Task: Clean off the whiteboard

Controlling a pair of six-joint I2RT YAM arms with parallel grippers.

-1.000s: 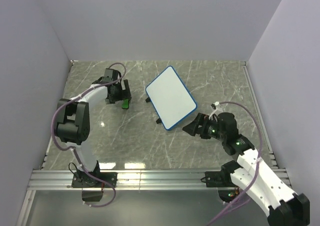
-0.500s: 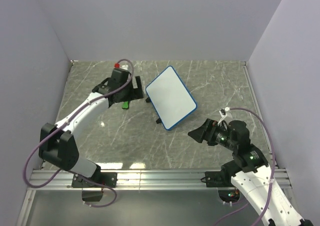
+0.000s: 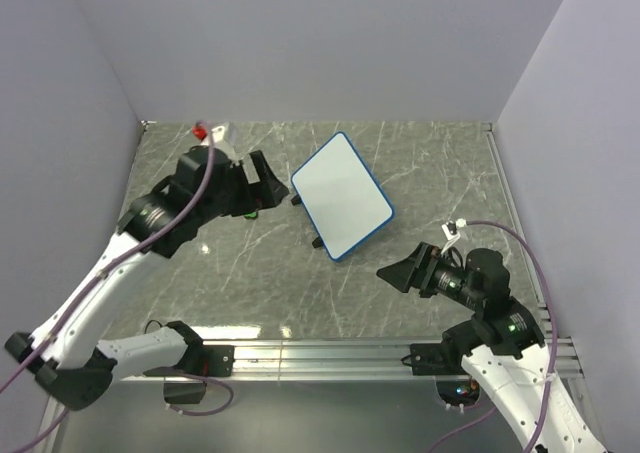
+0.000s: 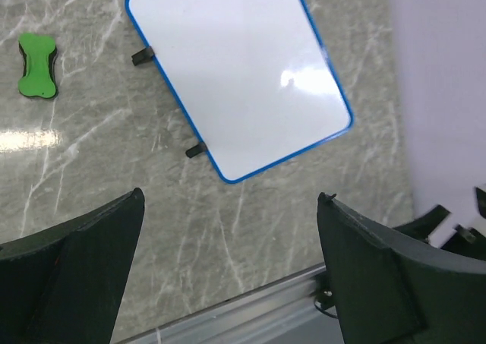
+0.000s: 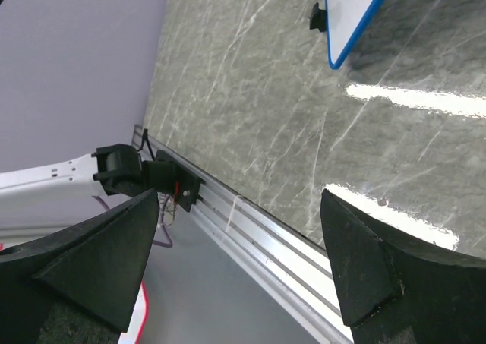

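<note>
Whiteboard (image 3: 342, 195) looks clean; eraser (image 4: 36, 55) lies loose beside it. Left gripper (image 3: 257, 185) and right gripper (image 3: 398, 271) are spread and empty. You likely just park them.

The whiteboard (image 3: 342, 195) is shown with a smooth, glossy white face, on which a soft glare is caught in the left wrist view, and is edged by a thin blue plastic-looking rim. The table (image 3: 400, 153) is finished like polished grey veined stone, with light patches mirrored in it. The eraser (image 4: 36, 54), at the upper left of the left wrist view, is seen in matt green. A ribbed metal rail (image 3: 320, 353) is seen along the bottom of the top view. The fingers (image 4: 76, 276) of the left gripper (image 4: 230, 200) are made of matt black plastic.
</note>
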